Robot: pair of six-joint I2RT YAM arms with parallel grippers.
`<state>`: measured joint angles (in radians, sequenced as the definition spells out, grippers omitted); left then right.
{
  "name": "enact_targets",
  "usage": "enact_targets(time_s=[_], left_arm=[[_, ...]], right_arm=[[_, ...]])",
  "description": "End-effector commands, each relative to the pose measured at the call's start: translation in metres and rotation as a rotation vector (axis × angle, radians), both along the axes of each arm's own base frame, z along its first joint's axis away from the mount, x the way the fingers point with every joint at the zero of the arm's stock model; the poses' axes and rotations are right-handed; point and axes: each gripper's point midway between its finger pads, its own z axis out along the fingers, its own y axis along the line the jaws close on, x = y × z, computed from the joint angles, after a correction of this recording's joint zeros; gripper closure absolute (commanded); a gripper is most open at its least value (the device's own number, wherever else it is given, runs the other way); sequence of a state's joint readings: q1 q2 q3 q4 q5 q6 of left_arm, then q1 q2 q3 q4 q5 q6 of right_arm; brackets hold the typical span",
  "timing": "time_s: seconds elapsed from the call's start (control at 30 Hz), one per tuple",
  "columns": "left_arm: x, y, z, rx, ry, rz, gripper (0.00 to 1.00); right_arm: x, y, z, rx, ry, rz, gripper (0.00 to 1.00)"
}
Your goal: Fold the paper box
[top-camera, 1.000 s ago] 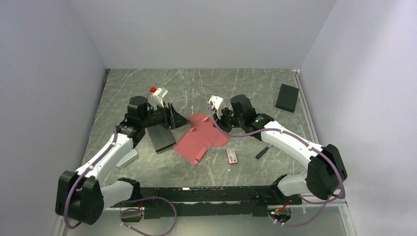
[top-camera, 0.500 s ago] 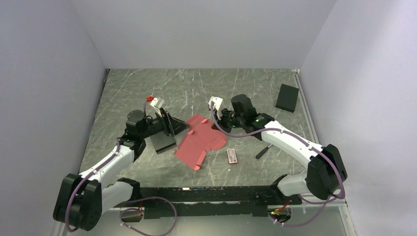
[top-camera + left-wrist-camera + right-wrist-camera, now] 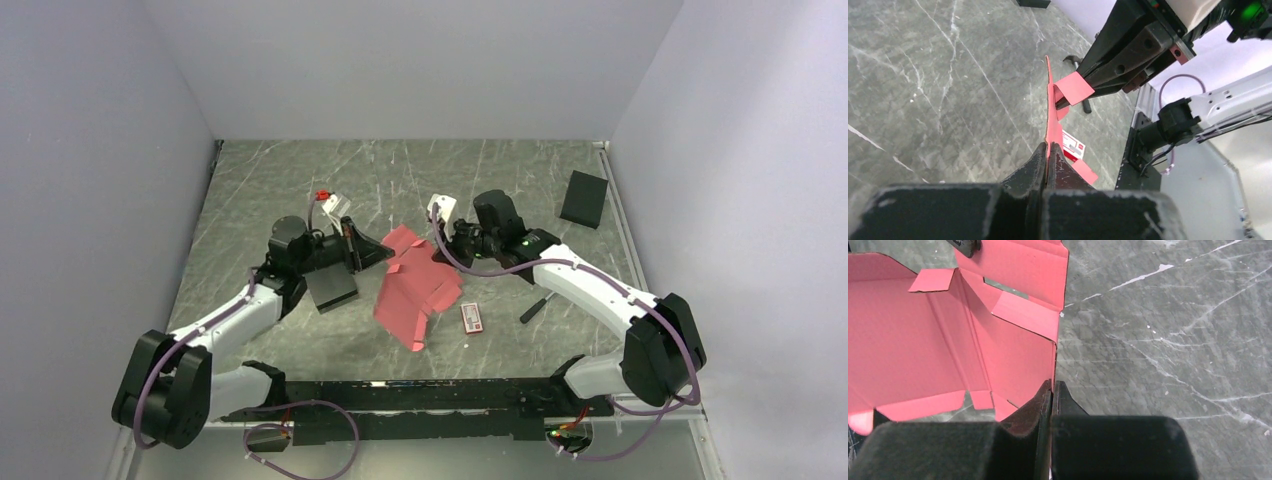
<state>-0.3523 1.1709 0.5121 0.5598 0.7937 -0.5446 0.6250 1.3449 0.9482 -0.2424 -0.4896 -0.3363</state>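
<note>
Bright, even, soft-shadowed light; the left end effector point(image 3: 1047, 149) looms slightly blurred close to its wrist lens.

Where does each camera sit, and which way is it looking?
Top external: above, behind the arms, looking down at the table; both arms show.
Left wrist: on the left arm, looking along left fingers shut on the paper box.
Right wrist: on the right arm, looking along right fingers shut on it too.
Shared: the paper box.

Paper box point(image 3: 412, 282) of thin matt pink card, table point(image 3: 260, 180) grey, scratched, perhaps stone-look laminate
</note>
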Motion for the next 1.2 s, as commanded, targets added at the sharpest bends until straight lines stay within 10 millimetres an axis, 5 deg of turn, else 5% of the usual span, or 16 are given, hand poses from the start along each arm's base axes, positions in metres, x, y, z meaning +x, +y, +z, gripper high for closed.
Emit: enact_targets(time_s=[0.0, 0.23, 0.33, 0.67, 0.87, 1.17], left_arm=[[0.0, -0.007, 0.022, 0.052, -0.156, -0.034, 1.0], [-0.002, -0.003, 0.034, 0.189, -0.341, 0.018, 1.0], [-0.003, -0.005, 0.038, 0.223, -0.381, 0.013, 1.0], [-0.006, -0.022, 0.037, 0.326, -0.439, -0.011, 1.0], [-0.007, -0.028, 0.041, 0.337, -0.451, -0.014, 1.0], [-0.008, -0.031, 0.043, 0.337, -0.459, -0.013, 1.0]], right_arm=[[-0.004, 0.009, 0.013, 0.046, -0.01, 0.057, 0.99], [-0.019, 0.004, 0.037, 0.135, 0.039, 0.146, 0.49], [-0.025, 0.001, 0.056, 0.214, 0.08, 0.173, 0.37], [-0.007, -0.009, 0.106, 0.465, 0.306, 0.032, 0.3], [0.001, -0.007, 0.098, 0.463, 0.345, -0.021, 0.31], [0.007, 0.002, 0.074, 0.378, 0.345, -0.073, 0.47]])
